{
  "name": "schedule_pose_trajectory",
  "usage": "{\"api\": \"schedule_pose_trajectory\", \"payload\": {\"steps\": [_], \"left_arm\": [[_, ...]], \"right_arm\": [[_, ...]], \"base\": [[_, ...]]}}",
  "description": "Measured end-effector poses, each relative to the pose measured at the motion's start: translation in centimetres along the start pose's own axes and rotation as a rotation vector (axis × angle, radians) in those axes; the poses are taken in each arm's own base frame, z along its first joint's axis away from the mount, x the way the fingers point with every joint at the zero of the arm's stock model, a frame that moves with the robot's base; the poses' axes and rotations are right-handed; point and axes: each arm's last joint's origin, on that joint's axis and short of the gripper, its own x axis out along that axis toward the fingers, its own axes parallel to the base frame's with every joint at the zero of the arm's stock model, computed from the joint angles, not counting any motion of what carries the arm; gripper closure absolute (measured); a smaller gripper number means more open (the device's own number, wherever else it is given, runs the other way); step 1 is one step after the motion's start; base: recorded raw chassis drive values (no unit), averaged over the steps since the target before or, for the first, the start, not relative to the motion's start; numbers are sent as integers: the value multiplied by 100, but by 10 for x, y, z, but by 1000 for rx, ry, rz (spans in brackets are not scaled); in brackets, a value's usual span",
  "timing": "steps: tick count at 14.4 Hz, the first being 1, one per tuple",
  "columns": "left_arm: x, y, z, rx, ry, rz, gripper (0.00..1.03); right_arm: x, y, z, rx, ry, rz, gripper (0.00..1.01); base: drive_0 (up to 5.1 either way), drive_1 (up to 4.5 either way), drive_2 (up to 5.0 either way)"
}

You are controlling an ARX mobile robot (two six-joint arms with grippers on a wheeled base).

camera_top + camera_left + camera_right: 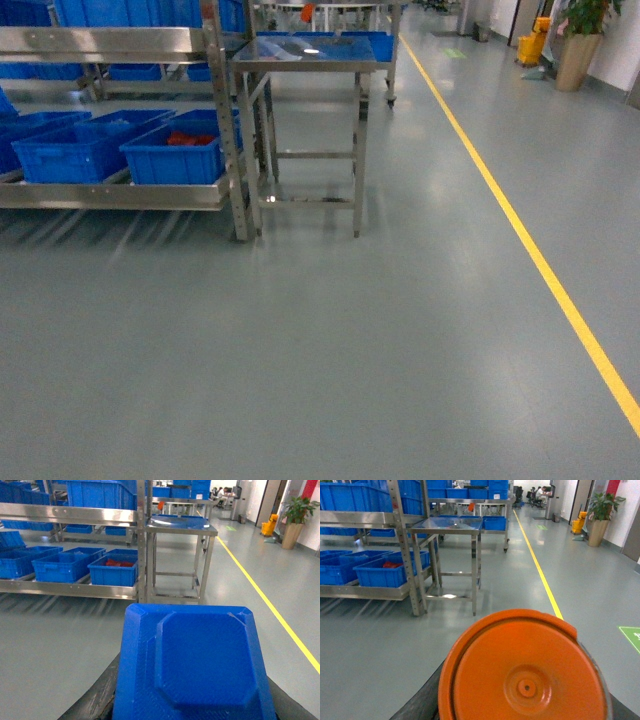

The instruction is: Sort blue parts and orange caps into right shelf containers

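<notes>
Blue chunky plastic block (192, 667) fills the left wrist view, orange round plastic cap (522, 672) fills the right; both look carried for transit to the stainless-steel shelf (130, 190) ahead-left. Fingers are only partly visible in each view, so I can't tell how far either claw is closed. Blue ribbed crates (175, 150) sit on the lower level beside a steel table (305, 60).
</notes>
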Motion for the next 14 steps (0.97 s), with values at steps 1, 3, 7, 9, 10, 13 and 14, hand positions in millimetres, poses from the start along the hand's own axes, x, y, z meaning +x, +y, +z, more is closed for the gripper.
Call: {"api": "schedule_pose_trajectory", "payload": {"steps": [1, 3, 7, 9, 10, 13, 14], "left_arm": [[0, 0, 0, 0, 2, 0, 60], [0, 0, 0, 0, -1, 0, 60], [0, 0, 0, 0, 1, 0, 60], [0, 0, 0, 0, 0, 0, 60], [0, 0, 0, 0, 2, 0, 60], [0, 0, 0, 0, 3, 0, 60], [0, 0, 0, 0, 0, 0, 60]], "right_arm": [[0, 0, 0, 0, 3, 0, 56], [0, 0, 0, 0, 2, 0, 56], [0, 0, 0, 0, -1, 0, 56], [0, 0, 0, 0, -2, 0, 56], [0, 0, 0, 0, 0, 0, 56], [0, 0, 0, 0, 2, 0, 56], [0, 0, 0, 0, 3, 0, 56]], "base": [[-10, 424, -443], [-2, 431, -436], [4, 437, -430], [13, 447, -420], [17, 451, -416], [8, 442, -425], [6, 440, -427]]}}
